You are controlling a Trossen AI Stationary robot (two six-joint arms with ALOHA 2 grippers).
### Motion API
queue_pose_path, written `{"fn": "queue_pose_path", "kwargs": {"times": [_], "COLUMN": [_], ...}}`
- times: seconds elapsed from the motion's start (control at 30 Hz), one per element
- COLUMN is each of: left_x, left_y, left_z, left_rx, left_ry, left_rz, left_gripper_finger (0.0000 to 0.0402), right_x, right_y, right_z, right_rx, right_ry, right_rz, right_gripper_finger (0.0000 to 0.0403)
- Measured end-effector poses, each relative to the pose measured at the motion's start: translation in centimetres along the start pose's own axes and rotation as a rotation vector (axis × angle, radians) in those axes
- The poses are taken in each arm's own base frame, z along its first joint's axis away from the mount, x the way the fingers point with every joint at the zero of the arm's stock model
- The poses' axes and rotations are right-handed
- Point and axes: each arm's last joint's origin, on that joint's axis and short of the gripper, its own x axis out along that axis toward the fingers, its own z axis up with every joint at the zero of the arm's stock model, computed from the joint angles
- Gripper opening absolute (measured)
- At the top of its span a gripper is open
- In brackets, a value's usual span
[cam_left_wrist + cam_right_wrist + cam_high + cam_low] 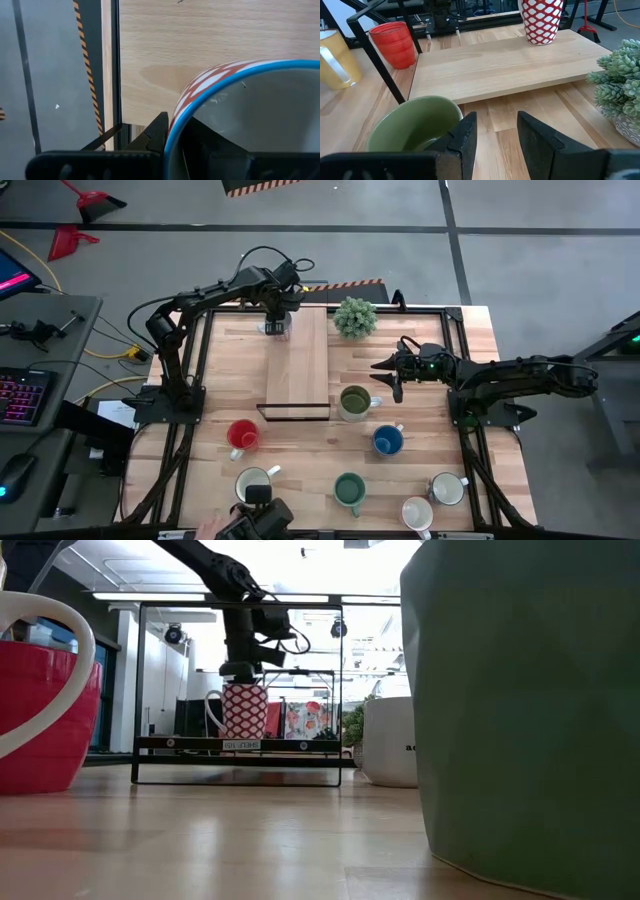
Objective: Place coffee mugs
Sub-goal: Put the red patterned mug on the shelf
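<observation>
A red-and-white patterned mug (pixel 243 710) with a blue rim (pixel 235 75) stands on the far end of a raised wooden board (pixel 300 365). My left gripper (pixel 277 310) is over it, shut on its rim. My right gripper (pixel 495 125) is open and hovers over the table to the right of the olive green mug (pixel 353 401), which stands next to the board's near right corner. Red (pixel 242 435), blue (pixel 388 441), teal (pixel 349 490) and three white mugs (pixel 253 483) (pixel 447 488) (pixel 417 513) stand on the near half of the table. My left gripper holds the patterned mug by its rim (pixel 172 122), one finger (pixel 157 132) outside the wall and the other inside the hollow. The fingers come from above, pointing down. The mug is upright, and its base appears to rest on the board (pixel 240 743).
A small potted plant (pixel 355 317) stands at the board's far right, close to my right arm. The board sits in a black metal frame (pixel 235 760). A dark device and a hand (pixel 255 520) show at the table's near edge. Bare wood lies between the board and the right edge.
</observation>
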Motion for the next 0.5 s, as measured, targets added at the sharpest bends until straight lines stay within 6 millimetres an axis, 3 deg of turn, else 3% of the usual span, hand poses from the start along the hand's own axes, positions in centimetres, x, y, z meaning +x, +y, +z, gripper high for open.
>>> {"fn": "queue_pose_path", "kwargs": {"times": [0.5], "left_x": [-0.05], "left_y": [-0.22], "left_z": [0.22], "left_rx": [-0.046], "left_ry": [0.001], "left_rz": [0.008], "left_gripper_finger": [0.0035], "right_x": [0.00], "right_y": [0.02], "right_z": [0.00], "right_rx": [0.000], "right_ry": [0.000], "right_rz": [0.008], "right_gripper_finger": [0.0122]}}
